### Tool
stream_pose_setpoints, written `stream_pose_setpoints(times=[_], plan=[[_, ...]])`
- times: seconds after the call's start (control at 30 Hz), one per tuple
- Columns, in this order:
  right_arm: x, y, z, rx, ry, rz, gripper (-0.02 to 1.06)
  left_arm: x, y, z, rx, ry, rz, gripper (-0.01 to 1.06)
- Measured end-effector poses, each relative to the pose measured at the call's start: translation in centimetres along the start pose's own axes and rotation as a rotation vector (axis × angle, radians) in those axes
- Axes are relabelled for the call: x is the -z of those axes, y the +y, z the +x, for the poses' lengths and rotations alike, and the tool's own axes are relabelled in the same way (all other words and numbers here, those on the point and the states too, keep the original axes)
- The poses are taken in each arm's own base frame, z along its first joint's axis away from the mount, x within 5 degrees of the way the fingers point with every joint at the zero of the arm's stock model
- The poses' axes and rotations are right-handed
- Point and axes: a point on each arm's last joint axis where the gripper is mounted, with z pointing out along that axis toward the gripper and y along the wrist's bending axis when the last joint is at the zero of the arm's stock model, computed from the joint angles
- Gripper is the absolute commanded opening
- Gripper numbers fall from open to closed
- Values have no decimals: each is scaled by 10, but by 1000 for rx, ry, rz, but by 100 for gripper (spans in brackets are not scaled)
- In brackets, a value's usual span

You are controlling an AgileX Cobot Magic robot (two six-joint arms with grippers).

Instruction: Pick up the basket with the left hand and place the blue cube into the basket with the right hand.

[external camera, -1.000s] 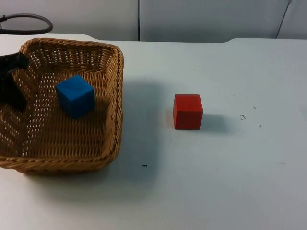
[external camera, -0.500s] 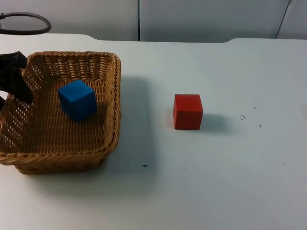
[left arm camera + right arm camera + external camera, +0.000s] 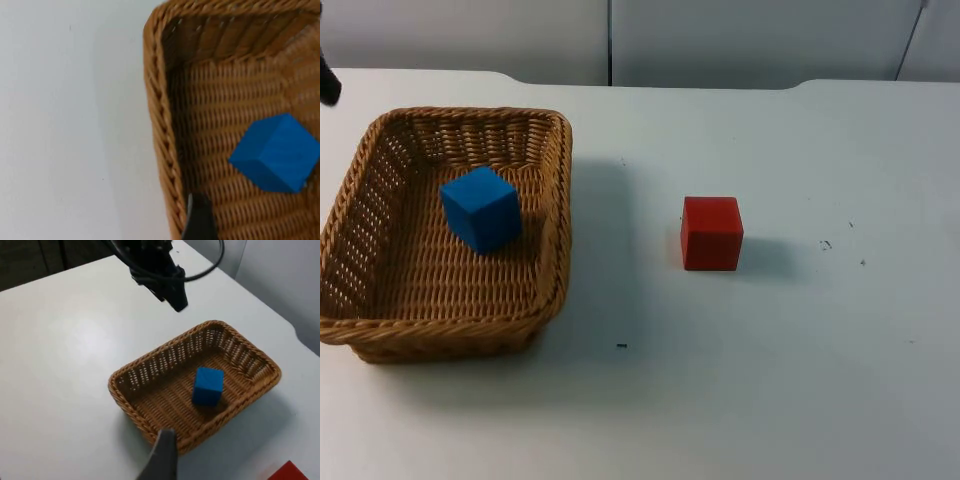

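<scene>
Since the earlier frames, the left gripper (image 3: 175, 299) has let go of the basket (image 3: 555, 200) and lifted away toward 10 o'clock of the table (image 3: 800, 380); the basket, held higher and nearer the camera one second ago, now sits flat on the white surface.

Blue cube (image 3: 479, 207): rests inside the basket, on the woven floor slightly toward the far wall, tilted a little on its base as the left wrist view shows it (image 3: 276, 153).

Basket: free-standing at 9 o'clock of the table, touched by no finger.

Left gripper: hangs above and beyond the basket's far side in the right wrist view; whether its fingers stand apart or together cannot be told.

Right gripper (image 3: 161, 457): held high and well back from the basket, waiting; its opening likewise cannot be told.

Red cube (image 3: 711, 232): near the table's centre, well apart from the basket, untouched.

Progress, as judged: cube in basket, basket set down; nothing evidently left but retreat.
</scene>
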Motion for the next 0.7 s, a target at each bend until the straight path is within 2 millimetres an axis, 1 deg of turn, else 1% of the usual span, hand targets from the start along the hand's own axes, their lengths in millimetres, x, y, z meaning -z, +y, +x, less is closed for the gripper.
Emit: stream_pose_setpoints(times=[0.03,0.13,0.17,0.2,0.23,0.3,0.33,0.37,0.4,0.43,0.47,0.5,0.53,0.6,0.63,0.7], plan=[[0,0,0,0,0,0,78,0,0,0,0,0,0,59],[3,-6,1,15,5,61,78,46,-21,-4,-52,-95,5,59],[3,-6,1,15,5,61,78,46,-21,-4,-52,-95,5,59],[5,-8,1,25,4,83,78,71,-33,-4,-81,-147,7,59],[5,-9,1,27,6,90,78,86,-41,-2,-102,-175,10,59],[5,-9,2,30,11,95,78,113,-56,5,-140,-211,23,59],[5,-9,2,30,11,95,78,113,-56,5,-140,-211,23,59],[4,-9,4,31,11,94,78,127,-63,10,-160,-222,33,59],[1,-8,8,37,20,92,78,137,-69,14,-174,-228,41,59],[-3,-7,15,46,23,88,78,153,-78,23,-198,-256,44,59],[-6,-5,22,54,28,83,78,162,-83,30,-210,-272,44,59],[-6,-5,22,54,28,83,78,162,-83,30,-210,-272,44,59],[-9,-4,30,60,40,77,78,171,-88,39,-222,-291,43,59],[-13,-1,45,58,49,65,78,180,-94,59,-233,-308,40,59],[-13,-1,45,58,49,65,78,180,-94,59,-233,-308,40,59],[-14,1,61,46,63,55,78,187,-99,82,-243,-324,37,59]])
